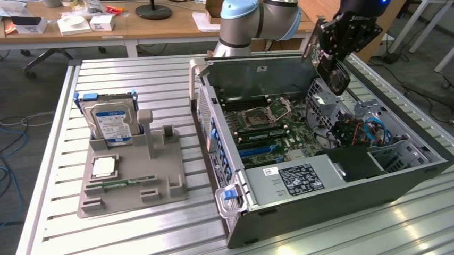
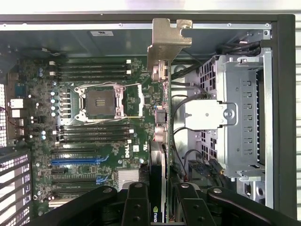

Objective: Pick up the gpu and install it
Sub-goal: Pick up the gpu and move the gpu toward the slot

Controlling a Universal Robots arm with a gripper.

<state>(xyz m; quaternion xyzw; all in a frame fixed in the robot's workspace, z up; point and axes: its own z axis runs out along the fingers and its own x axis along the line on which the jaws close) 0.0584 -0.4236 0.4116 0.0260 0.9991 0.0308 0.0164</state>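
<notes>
**Black card pinched above the open case**

Black-edged and slim, the gpu (image 1: 330,65) sits clamped in my gripper (image 1: 333,50), out toward one o'clock in the exterior view. It hangs tilted in the air over the far corner of the open computer case (image 1: 341,207) and touches nothing inside.

From my wrist, my two fingers (image 2: 137,207) press on either face of the gpu (image 2: 161,141), pinching it edge-on, so my gripper (image 2: 160,207) is closed on the card. The pale metal bracket (image 2: 167,43) is at the end away from my fingers. Beneath the card lies the motherboard (image 2: 94,132) with its empty CPU socket (image 2: 99,101) and a blue expansion slot (image 2: 77,161). The silver drive cage (image 2: 240,117) stands on the card's other side.

In the exterior view the motherboard (image 1: 266,125) fills the middle of the case, and the power supply (image 1: 298,178) with its dark label lies at five o'clock. Well apart, at nine o'clock, a blue-labelled hard drive (image 1: 112,123) stands upright in a grey parts holder (image 1: 135,186) on the slatted metal table (image 1: 127,74).
</notes>
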